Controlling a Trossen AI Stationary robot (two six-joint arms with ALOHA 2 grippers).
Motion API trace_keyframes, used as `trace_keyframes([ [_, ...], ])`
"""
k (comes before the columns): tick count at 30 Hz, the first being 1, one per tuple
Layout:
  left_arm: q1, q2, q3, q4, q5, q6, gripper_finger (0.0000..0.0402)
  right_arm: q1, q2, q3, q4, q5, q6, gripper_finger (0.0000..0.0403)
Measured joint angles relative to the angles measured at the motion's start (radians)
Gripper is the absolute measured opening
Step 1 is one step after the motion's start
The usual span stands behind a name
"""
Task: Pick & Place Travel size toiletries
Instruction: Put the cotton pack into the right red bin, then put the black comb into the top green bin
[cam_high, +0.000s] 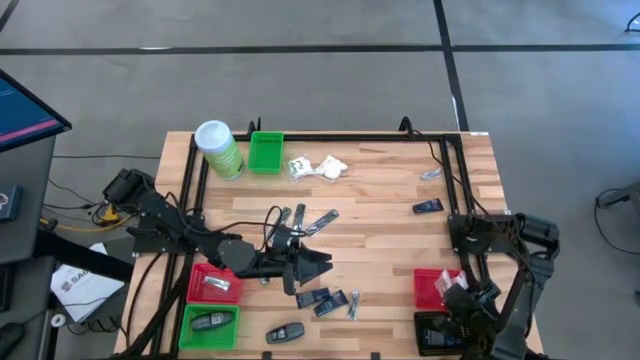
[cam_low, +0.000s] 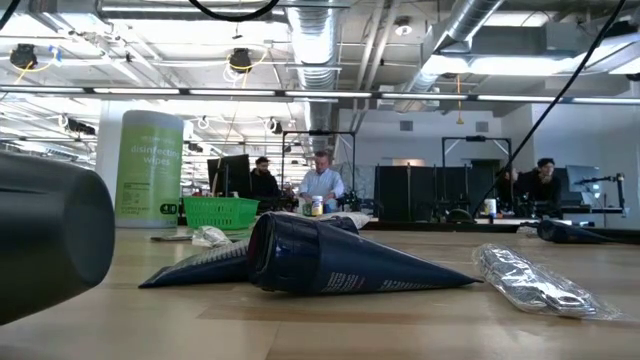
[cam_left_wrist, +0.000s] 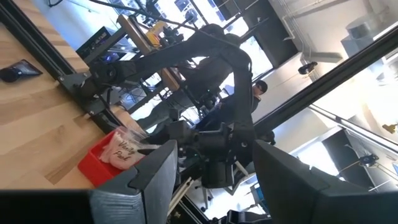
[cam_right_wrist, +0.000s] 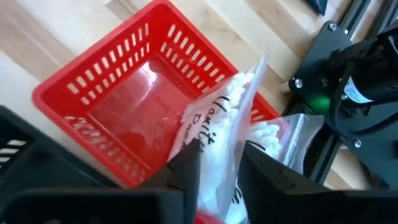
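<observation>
My right gripper (cam_right_wrist: 221, 177) hangs over the red bin (cam_high: 432, 285) at the table's near right, opening on a clear bag of white cotton swabs (cam_right_wrist: 233, 118). My left gripper (cam_high: 318, 266) stands open above the table's middle, pointing right, with nothing between its fingers (cam_left_wrist: 149, 180). Loose travel size toiletries lie flat on the wood. They include dark packets (cam_high: 325, 298), a silvery packet (cam_high: 352, 305), a black oval piece (cam_high: 285, 332), slim silvery tubes (cam_high: 305, 220), white sachets (cam_high: 315, 167) and a dark packet (cam_high: 428, 206). My right gripper is releasing the bag of cotton swabs from between its two fingers, on the bag's lower part (cam_right_wrist: 217, 186). The fingers come slanting down from above. The bag stands up past the fingertips, with its upper end (cam_right_wrist: 249, 81) over the red bin's rim (cam_right_wrist: 205, 37).
A green canister with a white lid (cam_high: 220, 150) and a green bin (cam_high: 266, 152) stand at the far left. A red bin (cam_high: 215, 285) and a green bin (cam_high: 210, 322) sit near left. A black bin (cam_high: 435, 335) is near right. A black frame (cam_high: 330, 137) borders the table.
</observation>
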Motion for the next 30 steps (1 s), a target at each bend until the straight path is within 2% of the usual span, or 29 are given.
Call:
trace_keyframes([
  [5,0.0,0.0,0.0,0.0,0.0,0.019,0.0205,0.002,-0.001,0.032,0.001,0.005,-0.018,0.0138],
  [10,0.0,0.0,0.0,0.0,0.0,0.024,0.0205,0.002,-0.001,0.042,0.0,0.004,-0.019,0.0158],
  [17,0.0,0.0,0.0,0.0,0.0,0.026,0.0205,0.002,-0.027,0.046,0.0,0.011,-0.042,0.0154],
  [30,-0.001,0.0,0.0,0.0,0.001,0.026,0.0205,-0.008,-0.17,0.045,0.001,0.162,-0.042,0.0147],
])
